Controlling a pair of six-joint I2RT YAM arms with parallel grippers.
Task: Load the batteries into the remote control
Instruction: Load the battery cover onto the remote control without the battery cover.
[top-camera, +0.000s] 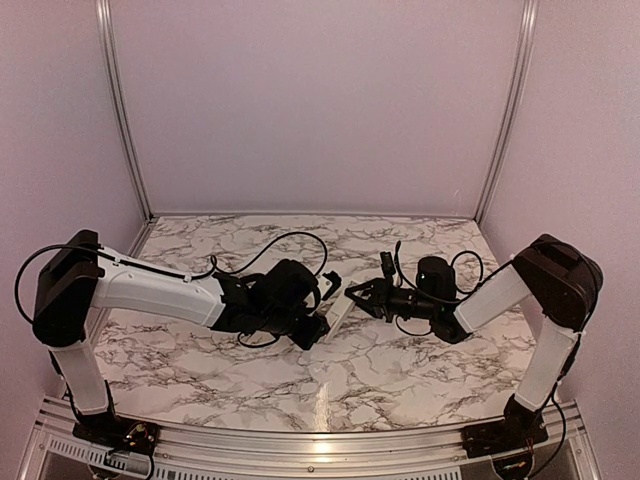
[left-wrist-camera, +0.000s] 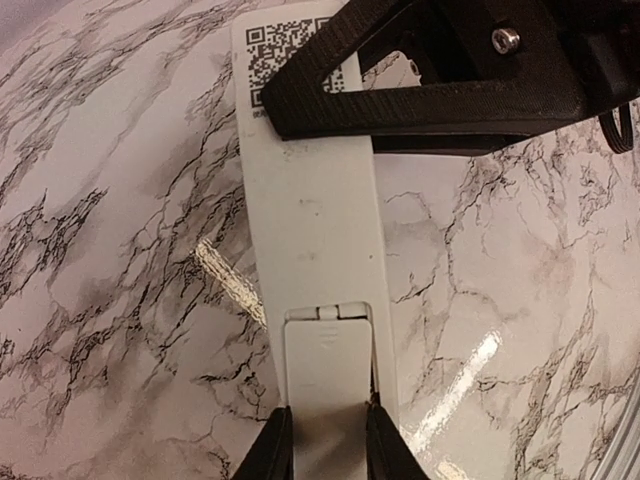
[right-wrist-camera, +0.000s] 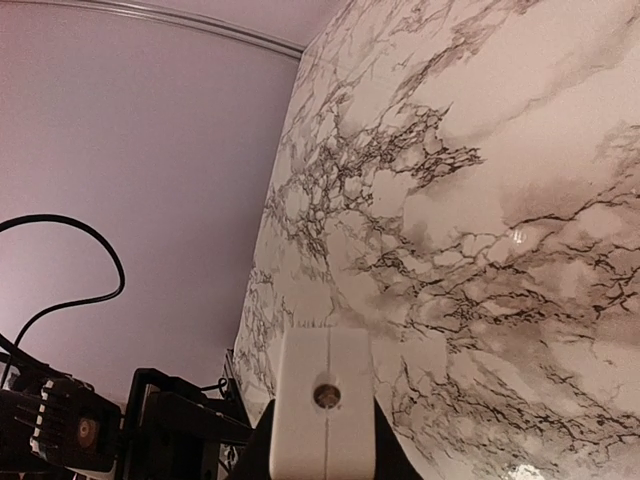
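- Remote (left-wrist-camera: 312, 230) held back-up just over the marble table (left-wrist-camera: 100, 250), between the two arms at mid-table; code label (left-wrist-camera: 285, 50) at its far end, battery cover (left-wrist-camera: 325, 370) at its near end
- Left gripper (left-wrist-camera: 327, 450) pinches the cover end, one finger on each long edge
- Right gripper (right-wrist-camera: 322, 452) holds the opposite end; its fingers are mostly cut off at the bottom of the wrist view, so the grip looks pressed on but I am not certain
- Cover appears partly slid out, with a gap at its top edge; batteries in no view
- Step in hand, as I judge it: opening the remote, the left gripper working the cover off; loading not yet begun
- Next move calls for the right gripper to keep its hold while the left slides the cover fully off; the left fingers sit right at the cover
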